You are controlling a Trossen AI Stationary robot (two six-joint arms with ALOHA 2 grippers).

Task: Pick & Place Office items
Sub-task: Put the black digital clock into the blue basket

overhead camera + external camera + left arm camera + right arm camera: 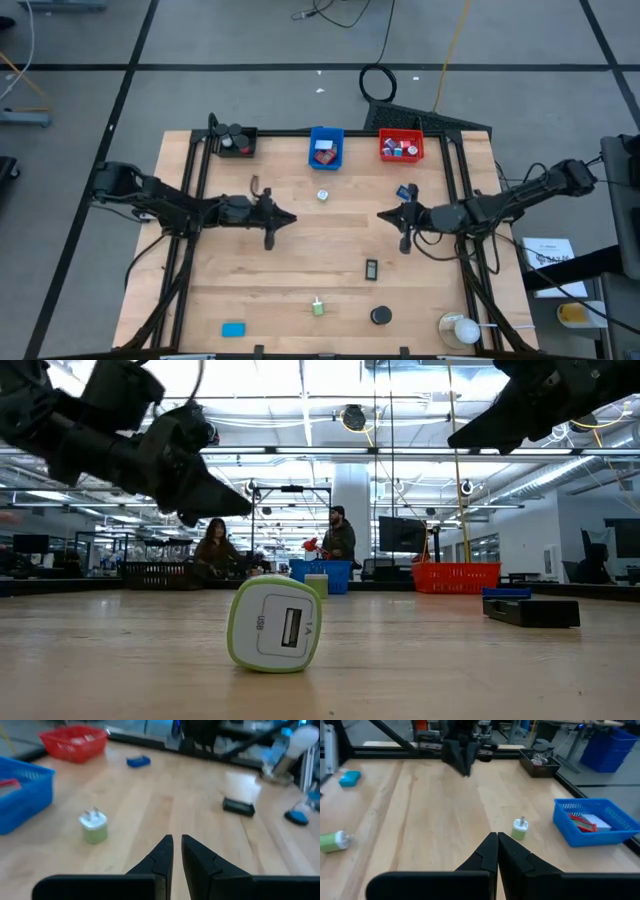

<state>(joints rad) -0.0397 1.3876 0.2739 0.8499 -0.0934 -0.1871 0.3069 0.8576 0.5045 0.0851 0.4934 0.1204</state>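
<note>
Both grippers hover over the middle of the table, tips facing each other, holding nothing. My left gripper [287, 218] [173, 845] is shut, with only a thin slit between its fingers. My right gripper [385, 214] [496, 842] is shut too. Between them, toward the far side, a small white-and-green plug [323, 195] [93, 826] [520, 829] stands on the wood. Other office items lie loose: a blue piece [405, 192], a black block [371, 268] [239, 806], a green-and-white charger [317, 307] [275, 625], a black disc [380, 316], a blue block [233, 329] [350, 778].
Along the far edge stand a black bin [235, 141], a blue bin [326, 147] and a red bin [401, 146], each with items inside. A roundish white object in a clear holder [460, 328] sits at the near right corner. People sit in the room beyond the table.
</note>
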